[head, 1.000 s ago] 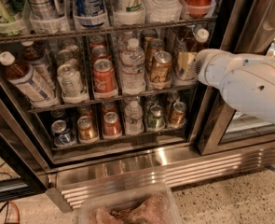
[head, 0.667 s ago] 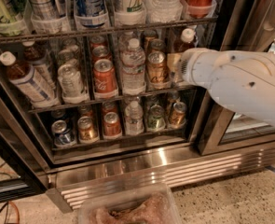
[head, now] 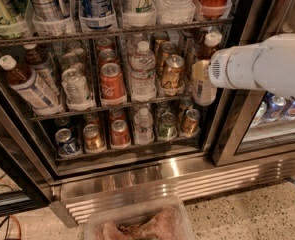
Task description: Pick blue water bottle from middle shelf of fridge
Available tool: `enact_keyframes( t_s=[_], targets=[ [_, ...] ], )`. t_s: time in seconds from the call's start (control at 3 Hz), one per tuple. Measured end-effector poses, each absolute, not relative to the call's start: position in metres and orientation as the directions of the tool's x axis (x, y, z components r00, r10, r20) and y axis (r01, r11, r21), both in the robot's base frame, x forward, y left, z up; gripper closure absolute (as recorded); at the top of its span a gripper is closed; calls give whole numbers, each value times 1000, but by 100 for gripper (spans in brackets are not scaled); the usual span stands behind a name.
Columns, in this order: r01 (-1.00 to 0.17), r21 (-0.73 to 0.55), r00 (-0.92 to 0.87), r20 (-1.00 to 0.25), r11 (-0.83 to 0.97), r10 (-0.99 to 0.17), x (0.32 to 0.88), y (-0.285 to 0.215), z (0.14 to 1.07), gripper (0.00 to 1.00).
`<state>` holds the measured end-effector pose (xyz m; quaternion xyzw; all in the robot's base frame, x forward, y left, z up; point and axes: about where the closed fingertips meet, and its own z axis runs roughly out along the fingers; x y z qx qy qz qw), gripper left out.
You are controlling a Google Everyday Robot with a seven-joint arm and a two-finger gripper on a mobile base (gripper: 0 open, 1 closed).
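The fridge (head: 152, 176) stands open, with a ribbed steel base grille. On the middle shelf (head: 112, 105), a dark wire rack, stand cans and bottles. The blue water bottle (head: 205, 90) has a white cap, an amber neck and a pale blue-and-white label. It is at the shelf's right end, tilted, with its base hanging in front of the shelf rail. My gripper (head: 203, 71), at the end of the white arm coming in from the right, is shut on the bottle's middle. The arm hides most of the gripper.
A similar bottle (head: 29, 86) leans at the shelf's left end. A clear ribbed water bottle (head: 143, 74) stands mid-shelf between an orange can (head: 112, 81) and a gold can (head: 172, 71). The black door frame (head: 237, 129) is right of my gripper. A plastic bin (head: 137, 221) lies below.
The arm pushed left onto the bottle and has since drawn back to the right. The bottle moved with it and now hangs at the shelf's front edge.
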<state>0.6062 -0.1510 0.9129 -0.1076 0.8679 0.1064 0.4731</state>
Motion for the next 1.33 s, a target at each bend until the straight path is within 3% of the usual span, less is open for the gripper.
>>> enact_keyframes(
  t_s=[0.33, 0.67, 1.33],
  targets=[
    [-291, 83, -532, -842, 953, -89, 607, -148, 909, 100],
    [-246, 182, -601, -799, 952, -3, 583, -154, 901, 100],
    [-159, 458, -783, -598, 875, 171, 499, -128, 888, 100]
  ],
)
